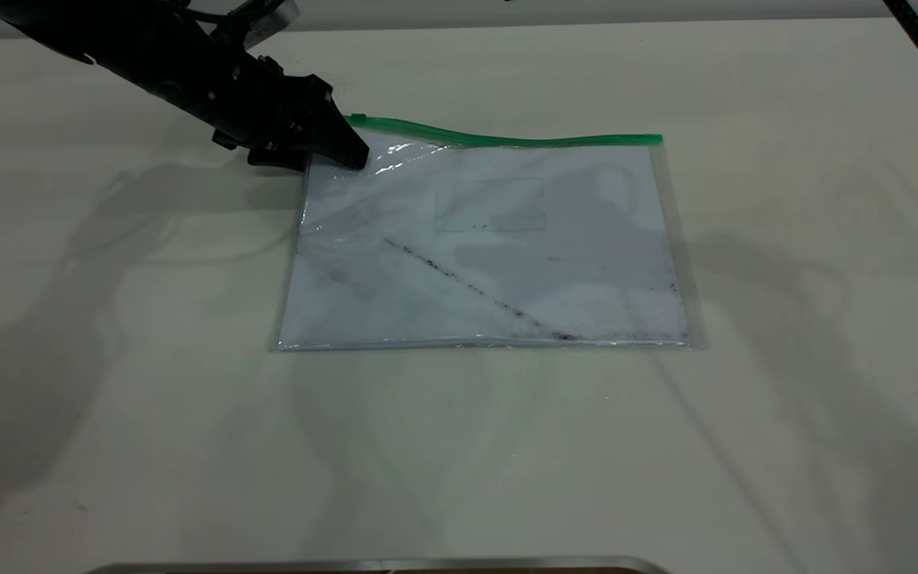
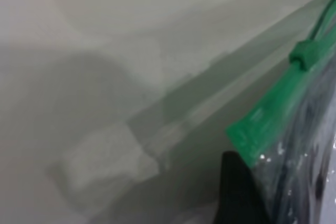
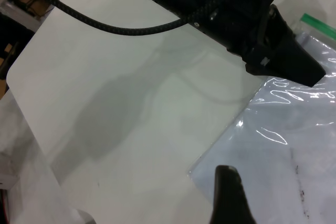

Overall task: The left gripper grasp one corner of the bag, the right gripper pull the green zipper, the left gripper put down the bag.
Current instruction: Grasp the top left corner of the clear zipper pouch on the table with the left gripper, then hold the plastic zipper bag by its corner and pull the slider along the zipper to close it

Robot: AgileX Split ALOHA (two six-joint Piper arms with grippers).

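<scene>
bags: 1 [image 1: 491, 247] | left hand [image 1: 351, 153] closing on corner [image 1: 331, 163] | right hand: grip can't tell

- The left gripper [image 1: 343, 151] covers the corner [image 1: 317, 163] of the bag [image 1: 491, 247], so whether its jaws are clamped on the plastic cannot be told.
- In the left wrist view, only one dark fingertip [image 2: 236, 192] shows, cut off by the picture's edge.
- The right gripper [image 3: 228, 198] appears only as one finger; its jaws cannot be judged.
- The slider tab [image 2: 307, 53] is blurred.
</scene>
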